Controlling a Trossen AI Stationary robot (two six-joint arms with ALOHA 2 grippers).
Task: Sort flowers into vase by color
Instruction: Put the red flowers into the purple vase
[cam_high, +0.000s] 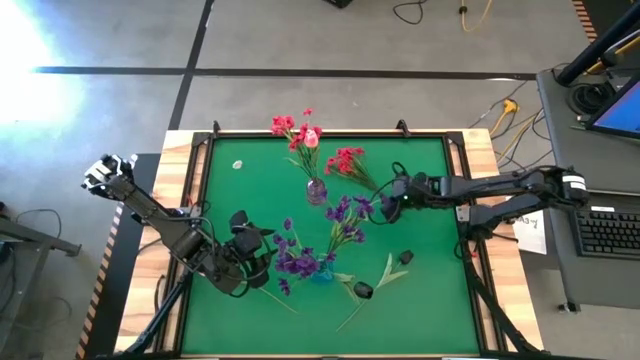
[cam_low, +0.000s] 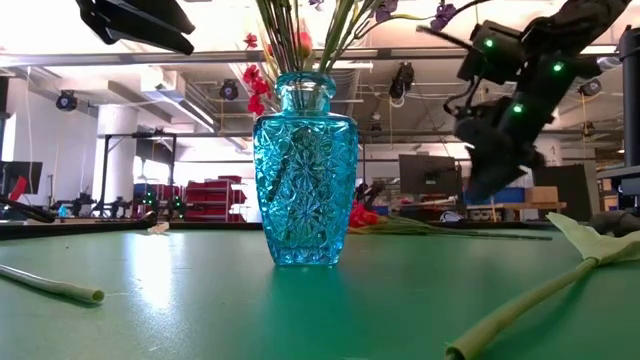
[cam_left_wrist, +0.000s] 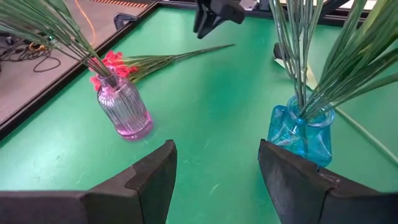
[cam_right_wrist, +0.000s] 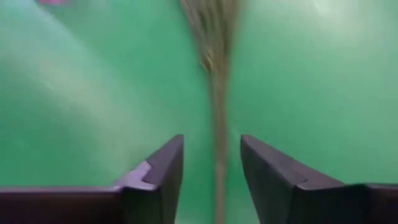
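Note:
A clear pink vase (cam_high: 316, 190) holds red and pink blooms (cam_high: 298, 132). A blue cut-glass vase (cam_low: 305, 170) holds purple sprays (cam_high: 340, 222). One red cluster flower (cam_high: 348, 160) lies flat on the green mat, its stem bundle (cam_right_wrist: 217, 118) running between the open fingers of my right gripper (cam_right_wrist: 211, 168), which touch nothing I can see. In the high view my right gripper (cam_high: 386, 204) stands over that stem's end. My left gripper (cam_left_wrist: 217, 180) is open, raised and near the blue vase (cam_left_wrist: 298, 130), facing both vases. Pale tulip stems (cam_high: 390, 270) lie on the mat.
A long pale stem (cam_low: 540, 290) lies on the mat in front of the blue vase on its right, another stem end (cam_low: 50, 285) on its left. A small pale scrap (cam_high: 238, 165) lies near the far left corner. The mat has a raised black frame (cam_high: 465, 150).

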